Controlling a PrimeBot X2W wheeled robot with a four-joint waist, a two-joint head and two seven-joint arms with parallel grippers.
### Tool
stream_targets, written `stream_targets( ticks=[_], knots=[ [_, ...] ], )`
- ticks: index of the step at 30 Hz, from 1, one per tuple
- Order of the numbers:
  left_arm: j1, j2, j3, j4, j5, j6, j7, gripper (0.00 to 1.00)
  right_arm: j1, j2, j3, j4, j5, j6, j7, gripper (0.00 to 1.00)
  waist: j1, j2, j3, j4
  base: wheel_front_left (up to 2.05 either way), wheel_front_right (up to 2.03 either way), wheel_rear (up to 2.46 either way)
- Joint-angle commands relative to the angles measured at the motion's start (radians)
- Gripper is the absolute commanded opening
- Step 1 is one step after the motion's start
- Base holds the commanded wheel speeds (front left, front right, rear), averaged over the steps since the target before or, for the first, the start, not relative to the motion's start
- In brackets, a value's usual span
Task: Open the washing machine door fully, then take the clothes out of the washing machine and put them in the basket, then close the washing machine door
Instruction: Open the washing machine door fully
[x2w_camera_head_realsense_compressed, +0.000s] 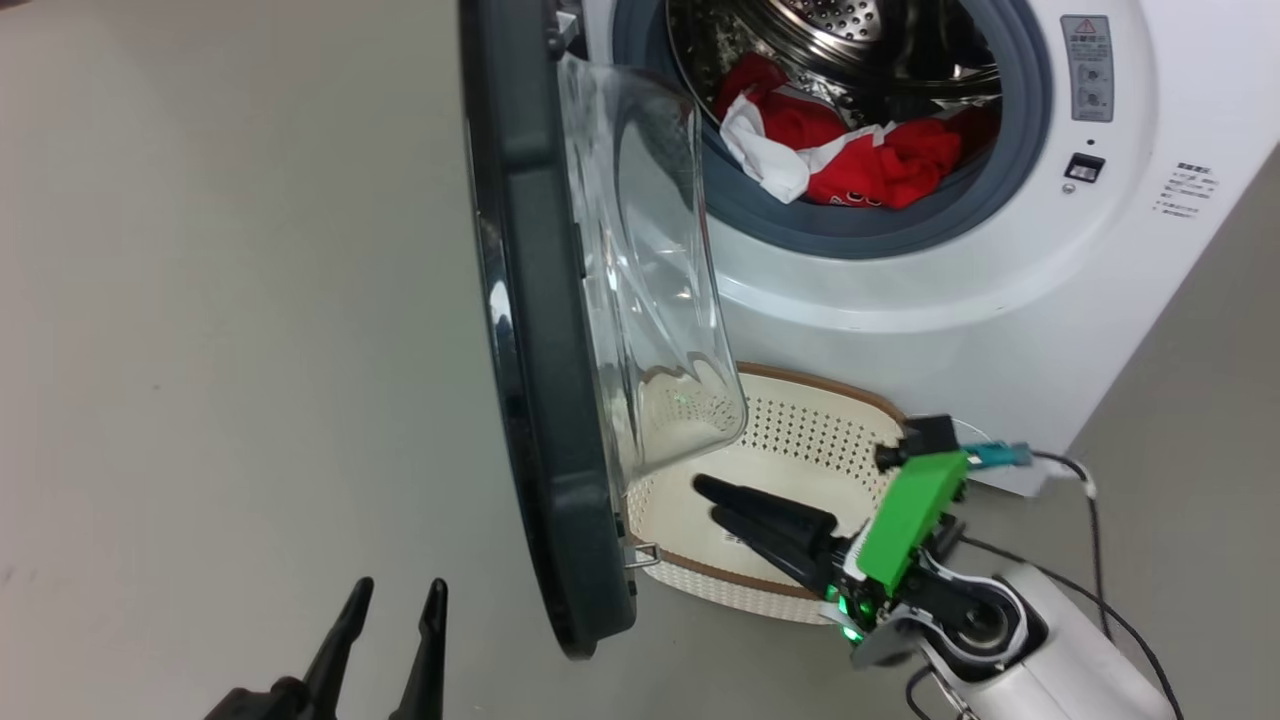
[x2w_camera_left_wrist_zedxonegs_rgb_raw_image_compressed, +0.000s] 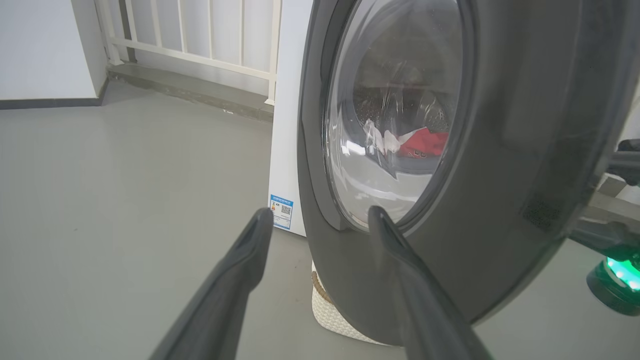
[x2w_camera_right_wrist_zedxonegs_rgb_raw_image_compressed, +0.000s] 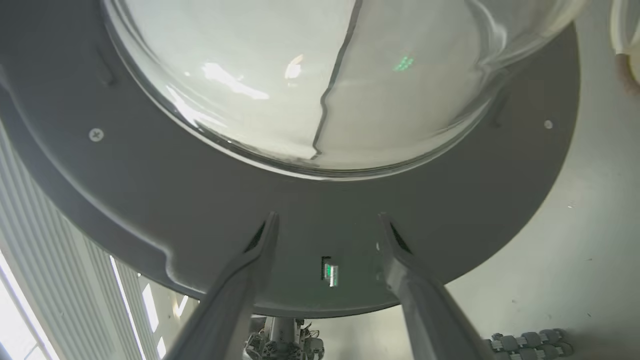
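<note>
Left tool, wide, empty, just outside washing machine door; right tool, wide, empty, near its inner rim, over basket. Clothes up beyond right tool, inside washing machine. Step: door-opening, seemingly ending; next needs a reach to the clothes

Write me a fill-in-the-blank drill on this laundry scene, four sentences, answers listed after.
1. The clothes in the washing machine are red and ____.
2. The washing machine door stands ____.
3. The basket on the floor below the door has a ____ rim.
4. The left hand and the right hand each hold nothing, fingers ____.

Missing words: white; open; brown; open
</note>
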Motion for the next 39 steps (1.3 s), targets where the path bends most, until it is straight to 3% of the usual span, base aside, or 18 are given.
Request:
stream_targets(
  ticks=[1,10,15,25,31,39],
  knots=[
    [-0.013,0.006,0.041,-0.018,0.007,0.001,-0.012,1.00,0.011,0.005,-0.007,-0.001,-0.023,0.008,-0.032,1.00,0.0000,0.0000,-0.002,-0.013,0.00,0.00,0.00],
    [-0.012,0.006,0.061,-0.019,0.007,0.001,-0.012,1.00,0.108,-0.030,-0.059,0.048,-0.093,0.008,-0.152,1.00,0.0000,0.0000,0.001,-0.046,0.00,0.00,0.00],
    [-0.010,0.006,0.071,-0.018,0.008,0.001,-0.012,1.00,0.144,-0.069,-0.063,0.058,-0.192,0.008,-0.289,1.00,0.0000,0.0000,0.001,-0.060,0.00,0.00,0.00],
    [-0.010,0.006,0.087,-0.019,0.005,0.001,-0.012,1.00,0.153,-0.156,0.088,0.105,-0.534,0.008,-0.704,1.00,0.0000,0.0000,0.007,-0.079,0.00,0.00,0.00],
    [-0.011,0.006,0.089,-0.018,0.005,0.001,-0.012,1.00,0.147,-0.181,0.150,0.156,-0.677,0.008,-0.801,1.00,0.0000,0.0000,0.005,-0.085,0.00,0.00,0.00],
    [-0.012,0.006,0.098,-0.019,0.004,0.001,-0.012,1.00,0.229,-0.135,-0.104,0.023,-1.023,0.008,-0.806,1.00,0.0000,0.0000,0.007,-0.088,0.00,0.00,0.00]
  ],
)
